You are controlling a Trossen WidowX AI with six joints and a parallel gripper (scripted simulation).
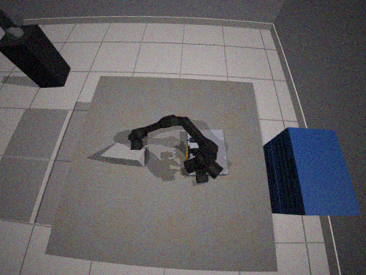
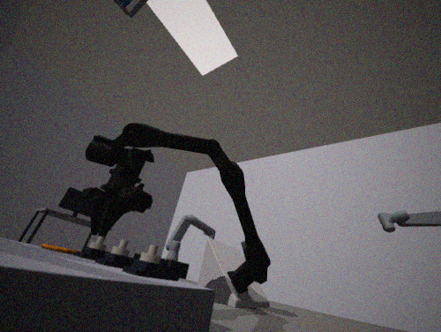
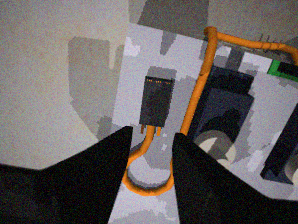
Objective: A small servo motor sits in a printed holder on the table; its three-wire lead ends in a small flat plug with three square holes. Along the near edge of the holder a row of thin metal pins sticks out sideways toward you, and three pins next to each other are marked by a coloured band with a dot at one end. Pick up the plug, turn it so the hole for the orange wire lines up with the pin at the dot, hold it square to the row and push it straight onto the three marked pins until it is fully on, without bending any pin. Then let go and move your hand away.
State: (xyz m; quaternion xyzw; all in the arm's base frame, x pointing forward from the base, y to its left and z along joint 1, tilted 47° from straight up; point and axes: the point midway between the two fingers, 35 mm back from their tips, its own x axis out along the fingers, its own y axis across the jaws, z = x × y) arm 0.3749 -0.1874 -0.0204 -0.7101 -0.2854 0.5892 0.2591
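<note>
The black plug (image 3: 156, 102) lies on the pale board (image 3: 187, 47) (image 1: 220, 136) in the wrist view, with tiny gold marks at its far end. Its orange lead (image 3: 197, 97) (image 2: 57, 248) leaves the near end, loops back and passes beside a dark blue servo (image 3: 234, 96) with a round white horn. My gripper (image 3: 152, 136) (image 2: 99, 234) is partly open and empty, pointing down. In the wrist view its tips appear either side of the plug's wire end; the height gap is unclear. The yellow pin row (image 1: 187, 151) edges the board; the marked three pins cannot be told.
More dark servos with pale horns (image 2: 120, 248) (image 2: 150, 254) stand beside the plug's place. A green part (image 3: 285, 69) sits at the board's edge in the wrist view. A large blue box (image 1: 326, 168) stands to the right in the top view.
</note>
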